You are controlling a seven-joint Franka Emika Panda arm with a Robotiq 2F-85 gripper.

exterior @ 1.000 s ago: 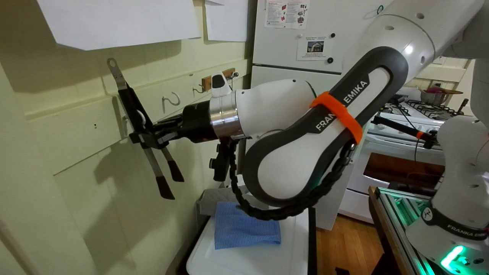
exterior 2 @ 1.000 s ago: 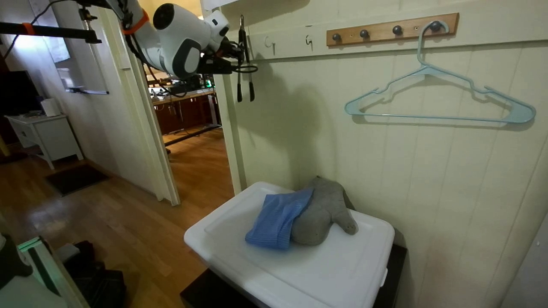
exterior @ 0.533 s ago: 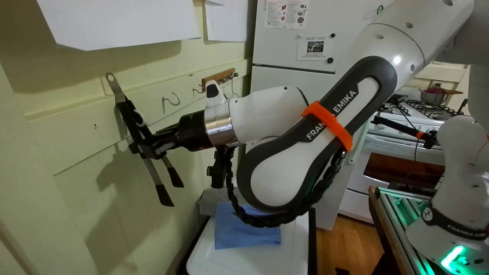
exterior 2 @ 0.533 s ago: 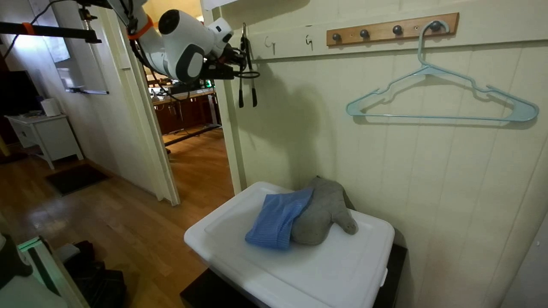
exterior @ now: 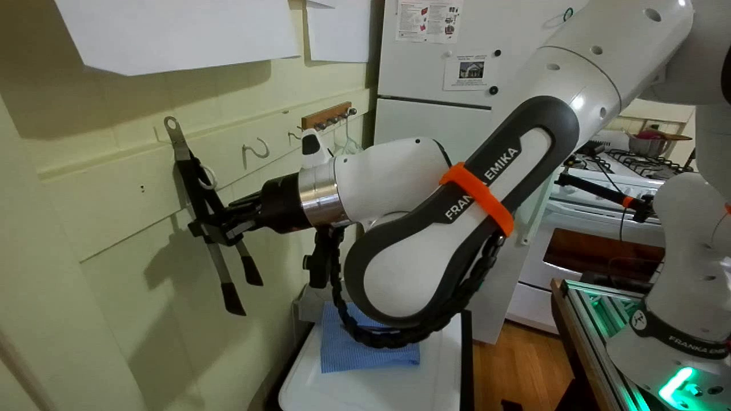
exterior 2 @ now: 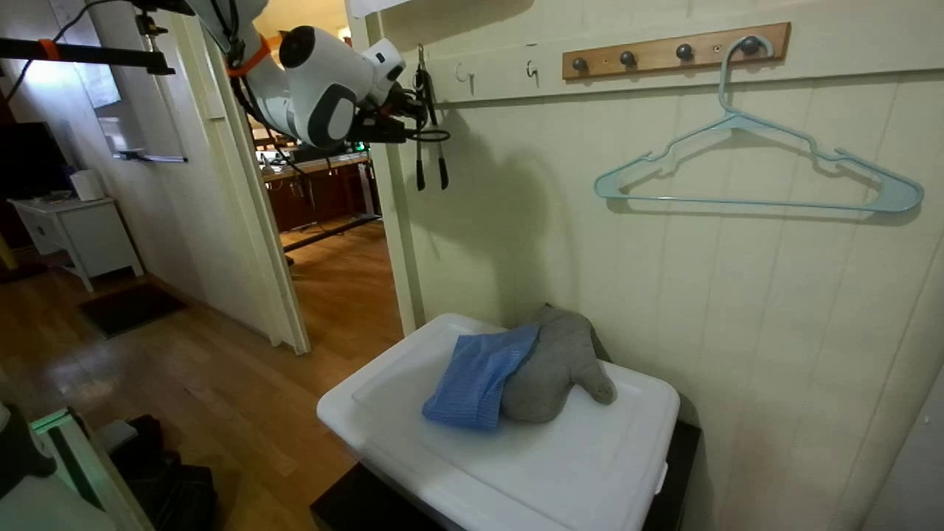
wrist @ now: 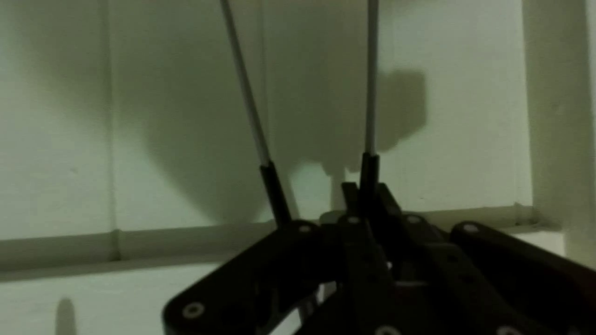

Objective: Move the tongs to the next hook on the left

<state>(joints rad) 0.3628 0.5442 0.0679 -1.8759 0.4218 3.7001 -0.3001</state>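
The long black tongs (exterior: 193,185) hang nearly upright, ringed end up, tips down, close to the wall. They also show in an exterior view (exterior 2: 443,173) and in the wrist view (wrist: 371,93), where their two metal arms point up the picture. My gripper (exterior: 216,228) is shut on one arm of the tongs at its black handle; in the wrist view the fingers (wrist: 368,200) close around that arm. A pale wire hook (exterior: 255,149) is bare right of the tongs, and it also shows here (exterior 2: 464,76). Whether a hook sits behind the tongs' top end I cannot tell.
Another bare hook (exterior 2: 532,68) is beside a brown peg strip (exterior 2: 664,55) holding a pale blue hanger (exterior 2: 752,201). White sheets (exterior: 183,34) stick out above. Below, a white bin lid (exterior 2: 516,472) carries a blue cloth (exterior 2: 479,383) and a grey mitt (exterior 2: 553,369).
My gripper and the held tongs have moved down along the wall of late in both exterior views. The grip on the tongs is unchanged.
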